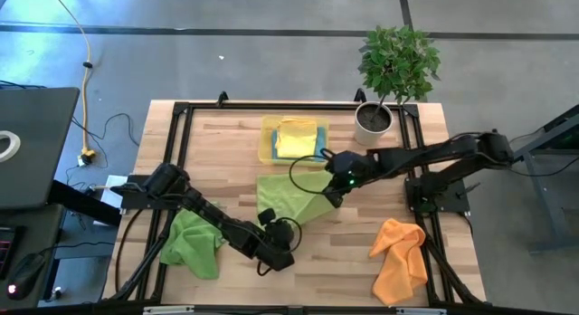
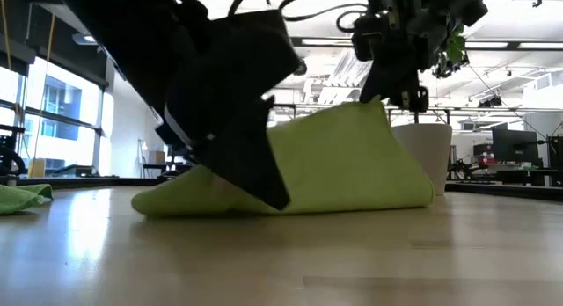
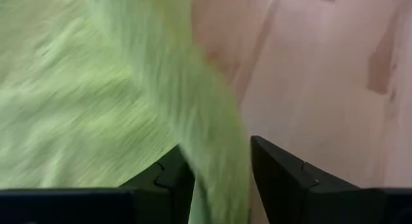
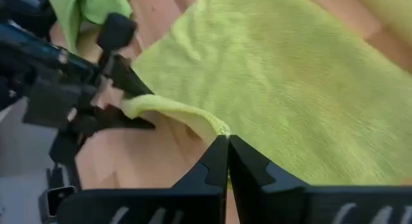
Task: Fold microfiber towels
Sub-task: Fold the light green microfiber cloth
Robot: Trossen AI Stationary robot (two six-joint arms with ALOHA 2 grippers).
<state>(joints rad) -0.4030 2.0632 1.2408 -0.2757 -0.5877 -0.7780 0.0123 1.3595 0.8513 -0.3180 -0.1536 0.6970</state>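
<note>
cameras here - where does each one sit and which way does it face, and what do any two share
High view: overhead, straight down on table; both arms.
Low view: tabletop height, level across; both grippers above green towel.
Left wrist view: left gripper fingers around towel edge.
Right wrist view: right gripper pinching towel corner; left arm beyond.
Shared: all four show the middle green towel.

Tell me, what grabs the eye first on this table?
Mid-table, two dark arms share one green towel: the right pincer is shut on its raised edge, and the left pincer is still open around another edge nearer the front. Around them lie an orange towel at the front right and a second green towel at the front left.
</note>
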